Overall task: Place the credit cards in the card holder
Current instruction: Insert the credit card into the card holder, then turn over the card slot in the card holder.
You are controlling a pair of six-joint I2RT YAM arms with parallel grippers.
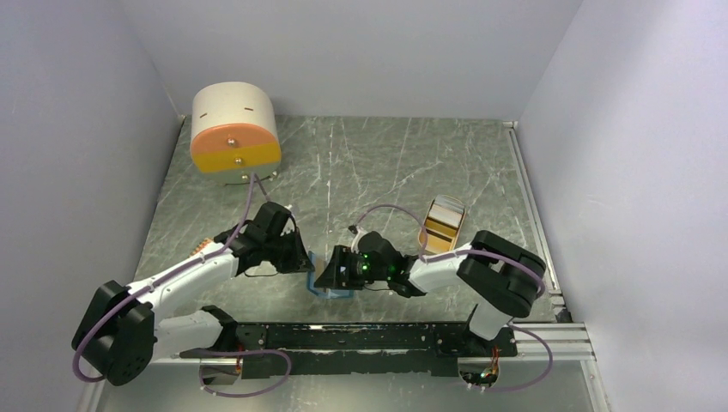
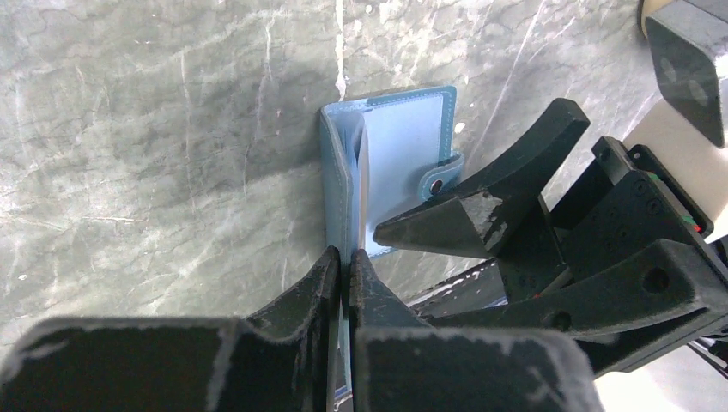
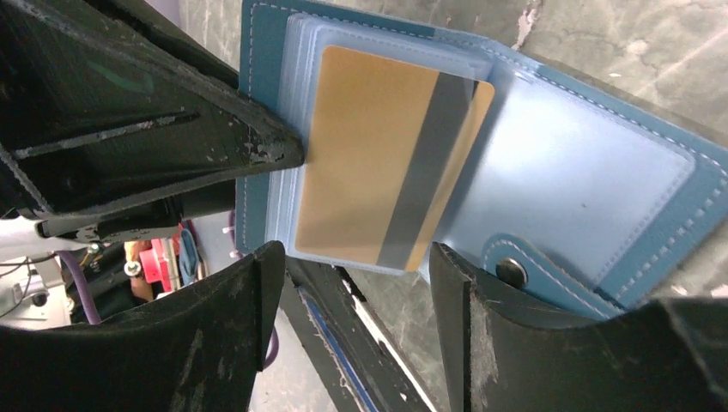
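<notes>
The blue card holder (image 2: pixel 403 142) lies open near the table's front (image 1: pixel 337 292). My left gripper (image 2: pixel 344 257) is shut on the edge of its cover; in the top view the left gripper (image 1: pixel 306 261) sits at its left side. An orange-yellow credit card (image 3: pixel 378 172) with a grey stripe lies on the clear sleeves of the holder (image 3: pixel 592 189), in or on the top one. My right gripper (image 3: pixel 352 275) is open, its fingers on either side of the card's near end without touching it. It meets the left gripper over the holder in the top view (image 1: pixel 326 273).
An oval tan tray (image 1: pixel 427 244) at the right middle holds a whitish card (image 1: pixel 447 206) and an orange-yellow card (image 1: pixel 439 230). A round cream and orange drawer unit (image 1: pixel 233 129) stands at the back left. Grey walls close in the marbled table on three sides.
</notes>
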